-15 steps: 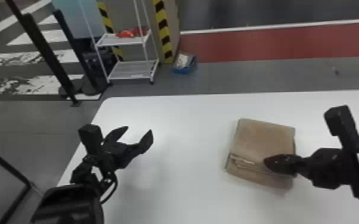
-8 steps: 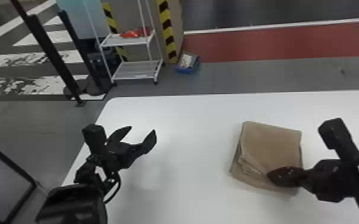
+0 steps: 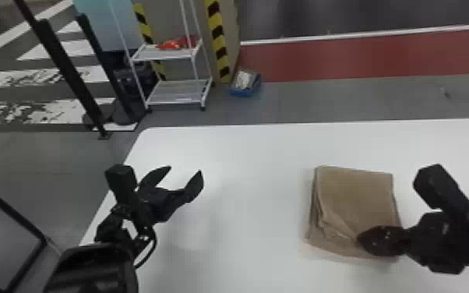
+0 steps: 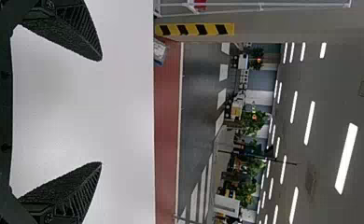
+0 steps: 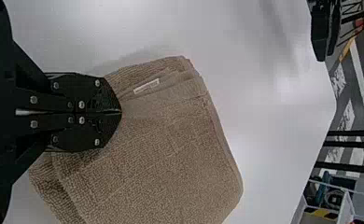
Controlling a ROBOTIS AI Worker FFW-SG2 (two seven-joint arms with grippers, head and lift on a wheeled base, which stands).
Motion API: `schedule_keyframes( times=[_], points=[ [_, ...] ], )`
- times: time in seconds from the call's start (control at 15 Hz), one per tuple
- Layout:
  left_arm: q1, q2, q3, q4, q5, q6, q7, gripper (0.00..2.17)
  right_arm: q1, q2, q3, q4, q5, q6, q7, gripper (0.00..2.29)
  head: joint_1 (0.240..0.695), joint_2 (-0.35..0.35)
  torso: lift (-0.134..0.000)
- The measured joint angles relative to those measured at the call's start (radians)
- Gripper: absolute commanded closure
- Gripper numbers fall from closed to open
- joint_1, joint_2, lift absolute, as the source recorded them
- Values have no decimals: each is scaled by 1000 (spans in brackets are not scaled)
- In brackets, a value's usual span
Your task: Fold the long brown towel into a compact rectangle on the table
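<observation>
The brown cloth towel point(image 3: 356, 198), folded into a thick layered packet, lies flat on the white table point(image 3: 245, 163), right of the left gripper point(image 3: 186, 170). Its outline is close to square, so I can't tell a clear long axis; 2 edges run roughly near to far, while the far and near edges slope a little nearer toward the right. Stacked layers show along its left side, with a crease slanting across the near left part, and the right wrist view shows a small white label point(image 5: 146, 86) at the layers. The right gripper point(image 3: 359, 240) points left over the towel's near right part, its 2 jaws pressed together; whether cloth is pinched between them I can't tell. The left gripper is over the table's left part, jaws spread wide. Beyond the table, far left, stands a white metal rack point(image 3: 179, 92).
</observation>
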Motion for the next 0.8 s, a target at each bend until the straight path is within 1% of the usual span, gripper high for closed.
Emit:
schedule_keyframes(
  times=[0.07, 0.13, 0.2, 0.27, 0.33, 0.4, 0.47, 0.53, 0.6, 0.67, 0.8],
  points=[
    [0, 0, -1, -1, 0, 3, 0, 83, 7, -2, -11, -29, -3, -6, 0, 1744, 695, 211, -124],
    [0, 0, -3, -3, 0, 4, 0, 83, 12, -3, -21, -68, -15, -3, 0, 1359, 695, 208, -124],
    [0, -1, -5, -7, 0, 6, 1, 83, 14, -3, -26, -119, -28, 16, 0, 741, 695, 206, -124],
    [2, -2, -6, -12, -1, 8, 2, 83, 16, -3, -24, -170, -33, 47, 0, 387, 695, 205, -124],
    [3, -3, -7, -14, -1, 9, 2, 83, 16, -3, -16, -214, -30, 78, 0, 333, 695, 205, -124],
    [4, -4, -6, -15, -1, 10, 2, 83, 10, -4, -4, -238, -16, 98, 0, 333, 695, 208, -124],
    [6, -4, -5, -20, -2, 11, 2, 83, -3, -9, 20, -252, 16, 119, 0, 333, 695, 209, -124],
    [9, -4, -3, -24, -2, 12, 2, 83, -18, -21, 56, -256, 56, 144, 0, 329, 695, 212, -124],
    [13, -4, -1, -27, -1, 13, 2, 83, -32, -41, 97, -256, 91, 171, 0, 329, 695, 214, -124],
    [16, -4, 2, -28, 0, 12, 2, 83, -45, -71, 150, -255, 131, 204, 0, 329, 695, 218, -124],
    [20, -3, 11, -29, 1, 11, 0, 83, -55, -107, 226, -253, 200, 232, 0, 329, 695, 229, -124]
  ],
)
